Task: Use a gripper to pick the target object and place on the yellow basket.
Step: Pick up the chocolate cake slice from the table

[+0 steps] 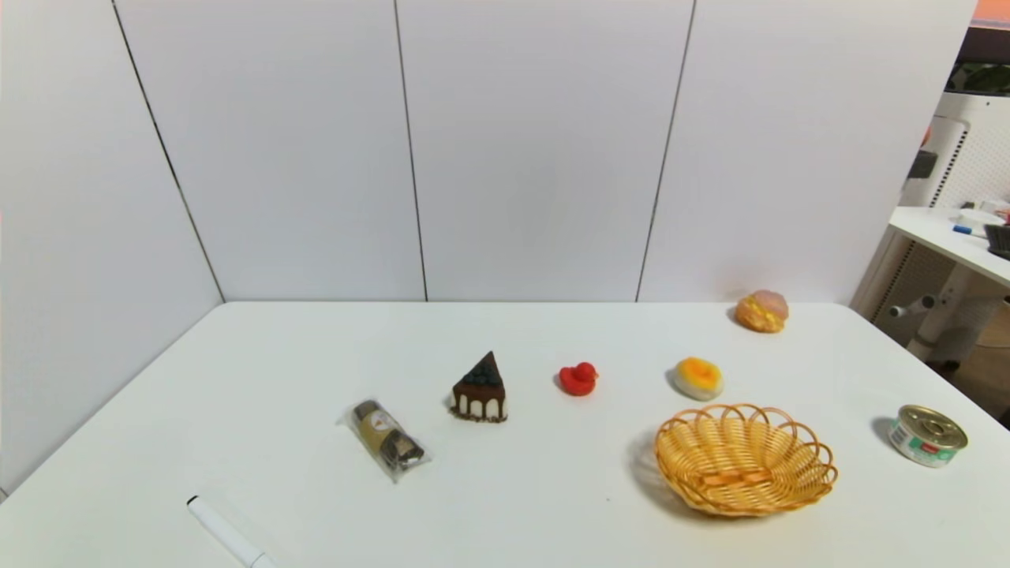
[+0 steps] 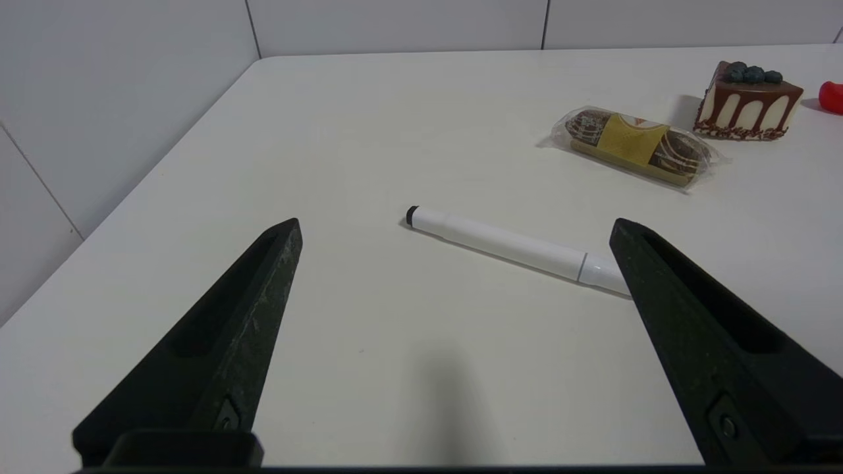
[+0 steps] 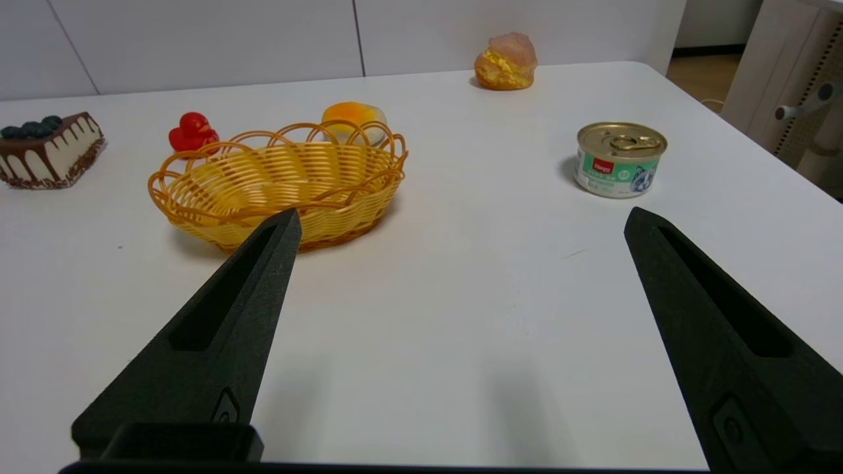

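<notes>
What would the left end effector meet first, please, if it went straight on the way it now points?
Probably the white back wall, passing above the white marker lying across the line between its open fingers; the wrapped snack lies beyond, off to one side. Depth is uncertain.

yellow-orange woven basket (image 1: 746, 460), red duck (image 1: 578, 379), chocolate-dripped white cake (image 1: 479, 389).

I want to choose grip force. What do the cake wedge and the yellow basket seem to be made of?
The cake wedge looks like moulded plastic or foam: matte white sides, painted brown drips, probably a toy. The yellow basket looks like woven wicker or plastic cane: open strands, looped rim, slight gloss. Both grippers are open and away from them.
</notes>
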